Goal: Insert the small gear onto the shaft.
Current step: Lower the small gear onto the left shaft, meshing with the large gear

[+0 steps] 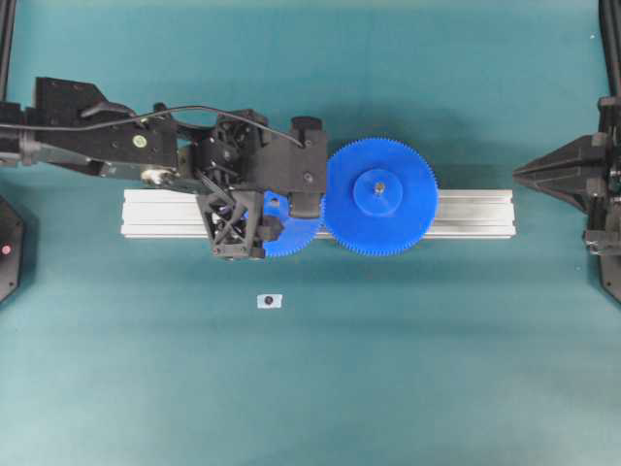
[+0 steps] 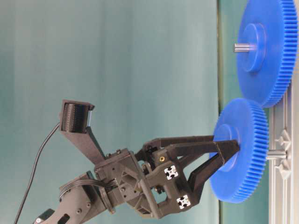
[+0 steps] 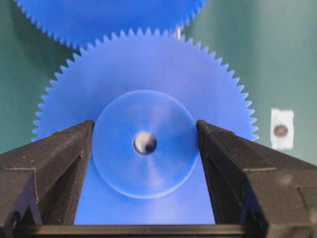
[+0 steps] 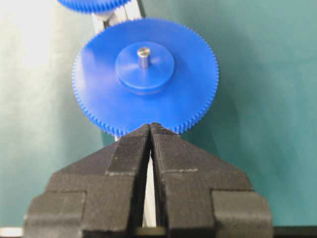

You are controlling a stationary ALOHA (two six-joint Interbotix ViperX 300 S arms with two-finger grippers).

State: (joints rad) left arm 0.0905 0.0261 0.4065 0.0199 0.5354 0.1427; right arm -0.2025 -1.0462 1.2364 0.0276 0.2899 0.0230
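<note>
Left gripper (image 3: 144,148) jaws clasp the raised hub of the small gear (image 3: 148,89), held at frame centre over the aluminium rail (image 1: 466,214), teeth beside the larger gear (image 1: 380,196). Judged mid-insertion: next, press straight down the shaft (image 2: 276,153). Shaft tip inside the bore is hard to see. Right gripper (image 4: 150,130) rests clenched, empty
</note>
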